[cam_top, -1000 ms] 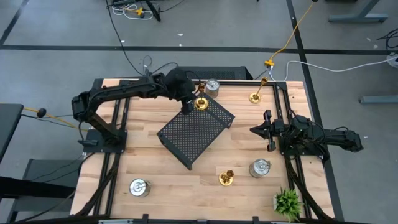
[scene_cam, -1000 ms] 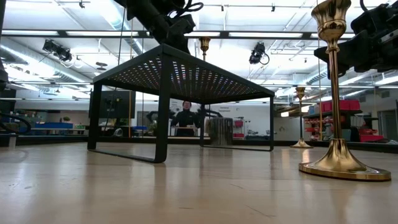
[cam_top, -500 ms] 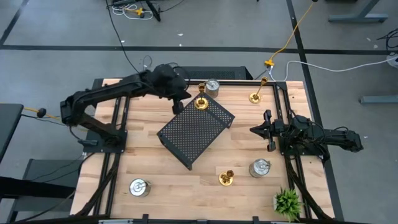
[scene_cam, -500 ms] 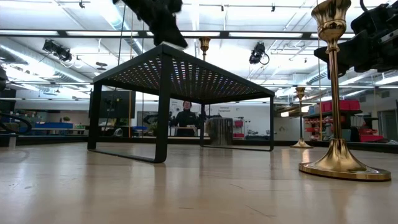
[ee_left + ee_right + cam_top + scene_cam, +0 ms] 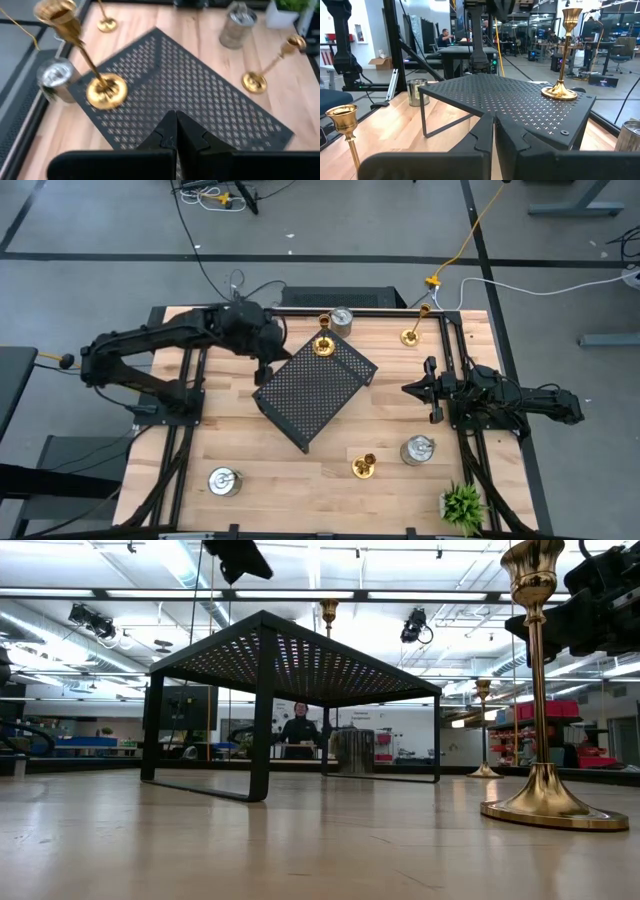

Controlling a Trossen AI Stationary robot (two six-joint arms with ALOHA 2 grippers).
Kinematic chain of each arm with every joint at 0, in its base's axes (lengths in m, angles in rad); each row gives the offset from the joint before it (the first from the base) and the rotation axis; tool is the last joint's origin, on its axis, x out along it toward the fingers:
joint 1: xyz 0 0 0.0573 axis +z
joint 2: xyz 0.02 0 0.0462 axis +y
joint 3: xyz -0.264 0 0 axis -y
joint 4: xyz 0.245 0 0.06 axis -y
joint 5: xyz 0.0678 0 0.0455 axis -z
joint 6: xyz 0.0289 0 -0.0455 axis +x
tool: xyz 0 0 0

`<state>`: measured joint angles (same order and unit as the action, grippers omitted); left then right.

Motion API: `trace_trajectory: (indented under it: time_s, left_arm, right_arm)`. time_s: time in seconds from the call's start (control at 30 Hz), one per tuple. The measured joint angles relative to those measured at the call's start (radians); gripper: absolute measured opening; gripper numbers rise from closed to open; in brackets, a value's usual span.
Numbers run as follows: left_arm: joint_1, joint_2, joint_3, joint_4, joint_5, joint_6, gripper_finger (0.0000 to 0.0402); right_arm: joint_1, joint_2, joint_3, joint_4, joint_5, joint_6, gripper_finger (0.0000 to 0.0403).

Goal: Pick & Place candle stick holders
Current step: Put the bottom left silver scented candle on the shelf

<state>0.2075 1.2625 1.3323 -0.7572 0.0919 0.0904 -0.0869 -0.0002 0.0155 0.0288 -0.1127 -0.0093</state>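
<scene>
A gold candle stick holder (image 5: 323,345) (image 5: 105,92) stands upright by its round base on the far corner of the black perforated tray (image 5: 315,392). My left gripper (image 5: 263,372) (image 5: 176,134) hovers shut above the tray's left corner, holding nothing. Two more gold holders stand on the table, one at the far right (image 5: 410,335) and one near (image 5: 364,466). Silver holders sit far (image 5: 341,319), near right (image 5: 418,450) and near left (image 5: 224,482). My right gripper (image 5: 431,391) (image 5: 493,134) waits shut at the table's right side.
The tray (image 5: 290,650) stands raised on legs, like a small table. A small green plant (image 5: 462,505) sits at the near right corner. Bare wood lies left of the tray and along the near edge. A person shows in the room beyond the table.
My left gripper has drawn away from the gold holder on the tray, moving up and toward the table's left edge, its fingers staying shut. The holder has kept its place, upright on the tray's far corner.
</scene>
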Motion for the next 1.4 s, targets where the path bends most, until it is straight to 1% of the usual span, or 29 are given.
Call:
trace_trajectory:
  time_s: [0.47, 0.77, 1.0, 1.4]
  left_arm:
    - [-0.191, 0.0, 0.0, -0.139, 0.002, 0.009, 0.0001]
    - [-0.327, 0.0, 0.0, -0.149, 0.01, 0.032, 0.0002]
    - [-0.438, 0.0, 0.0, -0.188, 0.009, 0.031, 0.0003]
    - [-0.594, 0.0, 0.0, -0.19, 0.003, 0.033, 0.0004]
  right_arm:
    - [0.0, 0.0, 0.0, 0.0, 0.0, 0.0, 0.0023]
    - [0.0, 0.0, 0.0, 0.0, 0.0, 0.0, 0.0023]
    - [0.0, 0.0, 0.0, 0.0, 0.0, 0.0, 0.0023]
    - [0.0, 0.0, 0.0, 0.0, 0.0, 0.0, 0.0023]
